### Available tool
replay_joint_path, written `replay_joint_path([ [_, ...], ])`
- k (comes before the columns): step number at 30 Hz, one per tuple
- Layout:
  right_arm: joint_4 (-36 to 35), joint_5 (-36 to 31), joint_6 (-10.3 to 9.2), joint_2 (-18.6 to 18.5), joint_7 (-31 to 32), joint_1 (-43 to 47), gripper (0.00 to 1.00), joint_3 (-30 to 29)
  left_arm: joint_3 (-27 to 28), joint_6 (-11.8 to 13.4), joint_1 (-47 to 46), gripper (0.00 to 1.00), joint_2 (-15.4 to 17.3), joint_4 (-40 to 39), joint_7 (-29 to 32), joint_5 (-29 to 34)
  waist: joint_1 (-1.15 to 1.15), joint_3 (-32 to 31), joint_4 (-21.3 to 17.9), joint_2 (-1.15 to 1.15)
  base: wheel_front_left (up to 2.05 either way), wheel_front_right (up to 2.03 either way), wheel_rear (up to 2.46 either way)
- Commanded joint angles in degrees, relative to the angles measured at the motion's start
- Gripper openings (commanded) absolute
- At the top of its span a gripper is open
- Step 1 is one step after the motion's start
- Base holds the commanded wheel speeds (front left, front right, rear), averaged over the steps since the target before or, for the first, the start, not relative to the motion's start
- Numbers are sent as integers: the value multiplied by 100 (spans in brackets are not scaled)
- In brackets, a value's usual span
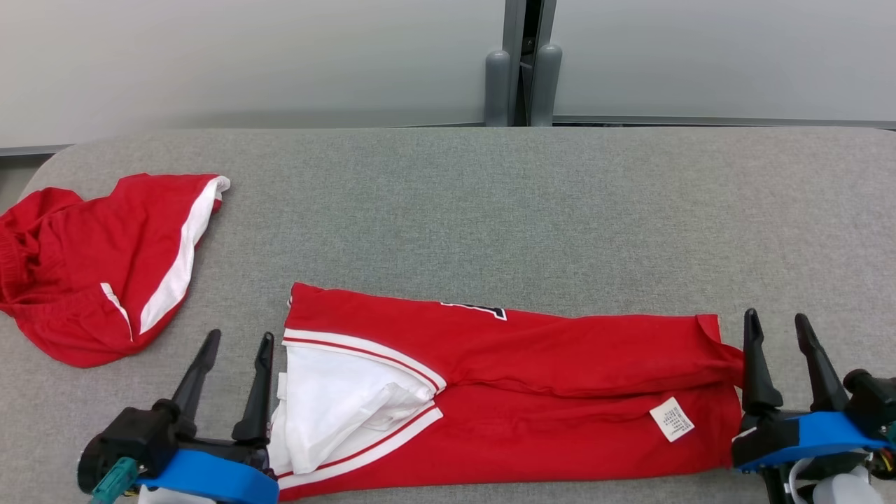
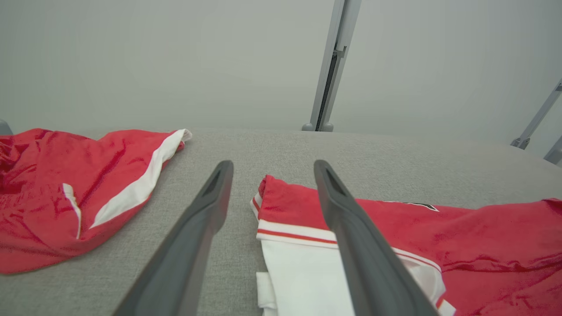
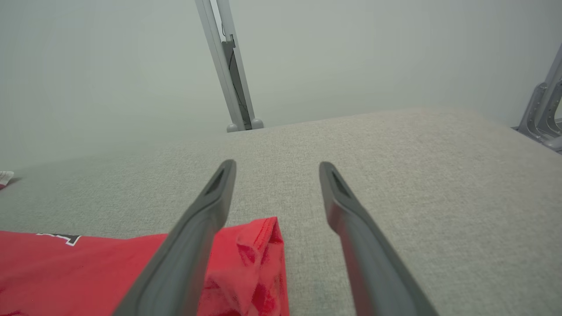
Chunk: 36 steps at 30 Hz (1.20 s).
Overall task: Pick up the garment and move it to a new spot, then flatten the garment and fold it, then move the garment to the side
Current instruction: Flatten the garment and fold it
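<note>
**Folded jersey lies crosswise between two empty grippers**

The red sports jersey with white-and-red trim (image 1: 532, 378) lies near the front of the grey fabric-covered counter (image 1: 490, 203), folded lengthwise, with its long axis running left to right. The left gripper (image 1: 238, 339) stands just beside its white-lined end and the right gripper (image 1: 775, 318) just beside its hem end, equally near. Both grippers are spread and hold nothing. Crumpled red white-striped shorts (image 1: 91, 273) sit well apart, far left.

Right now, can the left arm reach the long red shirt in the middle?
Probably yes. The left gripper is open and sits right beside the red shirt's white-trimmed end, and nothing stands between them on the table.
</note>
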Motion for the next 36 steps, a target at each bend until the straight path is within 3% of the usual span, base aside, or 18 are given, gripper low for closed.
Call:
replay_joint_path([
  [1, 93, -33, -2, 16, -3, 50, 100, 4, 218, -6, 118, 100, -81, -123, -20, 175, 0, -4, -1, 0, 0, 0, 0],
  [9, 1207, -148, -2, 73, 6, -204, 100, 93, 1213, -184, 349, 100, -653, -643, -21, 984, 0, -18, 38, 0, 0, 0, 0],
  [19, 2403, -14, -2, 177, 104, -529, 100, 325, 1775, -401, 459, 100, -986, -674, -21, 1412, 0, 10, 72, 0, 0, 0, 0],
  [20, 2478, 31, -1, 184, 124, -528, 87, 383, 1797, -405, 464, 100, -999, -677, -21, 1440, 0, 10, 77, 0, 0, 0, 0],
  [21, 2543, 80, -1, 193, 141, -529, 46, 441, 1816, -416, 474, 100, -1007, -674, -20, 1460, 0, 8, 80, 0, 0, 0, 0],
  [23, 2622, 164, -1, 187, 142, -547, 0, 547, 1855, -435, 485, 100, -1020, -676, -21, 1495, 0, 5, 75, 0, 0, 0, 0],
  [29, 2502, 387, -4, -59, 38, -733, 0, 565, 1945, -457, 521, 100, -1050, -720, -21, 1607, 0, -22, 23, 0, 0, 0, 0],
  [36, 2378, 380, -5, -717, -2, -949, 0, -146, 1962, -475, 523, 100, -1055, -715, -21, 1665, 0, -17, -46, 0, 0, 0, 0],
])
